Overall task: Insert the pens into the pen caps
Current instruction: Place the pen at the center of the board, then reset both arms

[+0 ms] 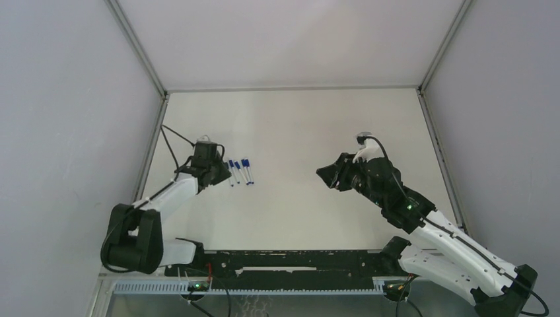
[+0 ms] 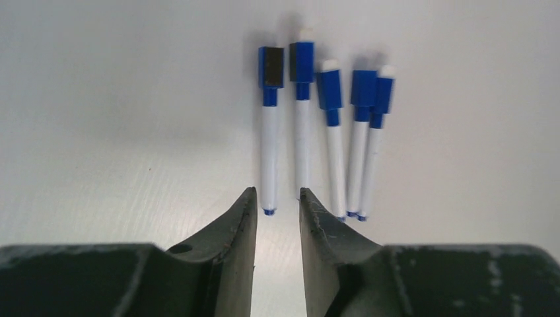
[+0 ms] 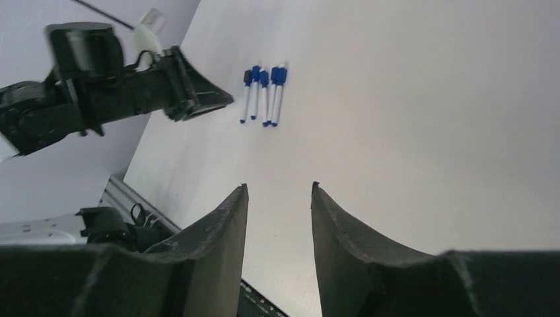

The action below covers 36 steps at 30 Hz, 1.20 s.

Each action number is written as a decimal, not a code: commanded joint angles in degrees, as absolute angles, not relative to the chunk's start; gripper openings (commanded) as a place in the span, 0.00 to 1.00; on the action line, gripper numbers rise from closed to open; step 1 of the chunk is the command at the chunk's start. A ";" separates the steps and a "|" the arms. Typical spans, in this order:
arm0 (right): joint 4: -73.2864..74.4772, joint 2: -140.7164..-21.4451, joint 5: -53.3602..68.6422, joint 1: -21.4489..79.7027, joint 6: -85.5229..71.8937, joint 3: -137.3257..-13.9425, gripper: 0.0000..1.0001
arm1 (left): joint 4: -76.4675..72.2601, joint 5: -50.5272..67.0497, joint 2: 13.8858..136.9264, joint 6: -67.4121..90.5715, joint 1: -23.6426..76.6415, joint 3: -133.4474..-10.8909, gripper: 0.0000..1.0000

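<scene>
bench (image 1: pixel 297 125) is plain white with grey walls round it. left arm (image 1: pixel 168 195) reaches up along the 9 o'clock side. the left end effector (image 1: pixel 221 173) sits low, tips pointing toward 3 o'clock in the top view, right at the pens (image 1: pixel 239 173). on the left wrist cam its two fingers (image 2: pixel 244 218) stand a narrow gap apart and aren't clamped on anything. the blue tail of the leftmost pen pokes just into the mouth of that gap at 12 o'clock, and as far as i can tell it touches neither finger.

i count five pens, lying flat in a tight row just to the 3 o'clock side of that end effector. white barrels, all wearing their blue caps (image 2: pixel 302 63). on the wrist cam the caps point to 12 o'clock and the tails to 6. the three on the left have slim gaps between them, and the two at the right end lie touching. the leftmost cap shows a black patch on its face.

right end effector (image 1: pixel 328 175) hovers out at 3 o'clock of the pens, well apart from them, tips aimed back toward 9 o'clock. its fingers (image 3: pixel 224 231) are spread fairly wide with only bench showing between them, so it's holding nothing.
</scene>
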<state>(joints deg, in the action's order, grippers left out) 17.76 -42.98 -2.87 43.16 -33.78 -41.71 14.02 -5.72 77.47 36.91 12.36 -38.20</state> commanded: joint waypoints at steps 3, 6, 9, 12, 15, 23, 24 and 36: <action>17.79 -39.62 -12.96 43.33 -29.43 -42.01 0.54 | 14.08 -7.08 61.37 33.53 12.04 -39.59 0.38; 17.15 -37.56 -16.84 43.29 -24.58 -42.01 0.56 | 14.06 -6.23 53.58 29.32 12.11 -41.05 0.38; 15.55 -33.70 -19.68 43.20 -19.81 -42.01 0.66 | 15.54 -5.08 45.80 25.19 12.05 -42.80 0.44; 14.45 -30.40 -20.44 43.09 -14.27 -42.01 0.74 | 18.55 -5.03 37.44 21.37 12.04 -43.83 0.49; 14.73 -26.71 -20.69 43.07 -9.73 -42.01 0.79 | 22.77 -8.13 30.00 19.70 12.06 -44.20 0.55; 18.31 -18.12 -20.23 43.10 -1.95 -41.93 0.95 | 28.53 -13.55 15.56 18.38 12.05 -42.27 0.99; 18.82 -17.45 -20.14 43.10 -1.18 -41.93 0.96 | 28.44 -13.70 14.60 18.06 12.06 -41.81 1.00; 16.20 -5.54 -21.27 43.07 0.62 -33.85 0.99 | 30.29 -24.00 12.99 19.34 12.04 -39.56 1.00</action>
<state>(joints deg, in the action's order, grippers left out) 18.85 -7.75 -19.88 43.13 -0.73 -36.18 29.67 -20.47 12.32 19.94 12.36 -40.05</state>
